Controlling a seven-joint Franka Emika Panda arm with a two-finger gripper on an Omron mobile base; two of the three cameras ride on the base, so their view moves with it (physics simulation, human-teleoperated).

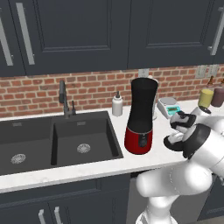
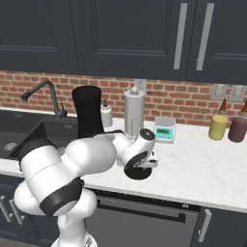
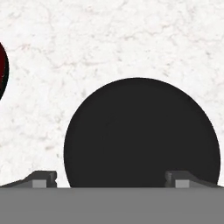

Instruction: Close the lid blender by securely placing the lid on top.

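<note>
the gripper (image 3: pixel 111 177) hangs low over the white counter (image 3: pixel 131 39) with its fingers spread wide and nothing held, the left tip just off the edge and the right tip over the lid (image 3: pixel 141 131), which lies flat on the counter just right of the blender (image 1: pixel 141 116). the blender's red base shows at nine o'clock in the hand view. to do this grasp well, the robot should probably centre on the disc, sink until the tips pass its rim, then close evenly so it lifts level for the jar top.
</note>
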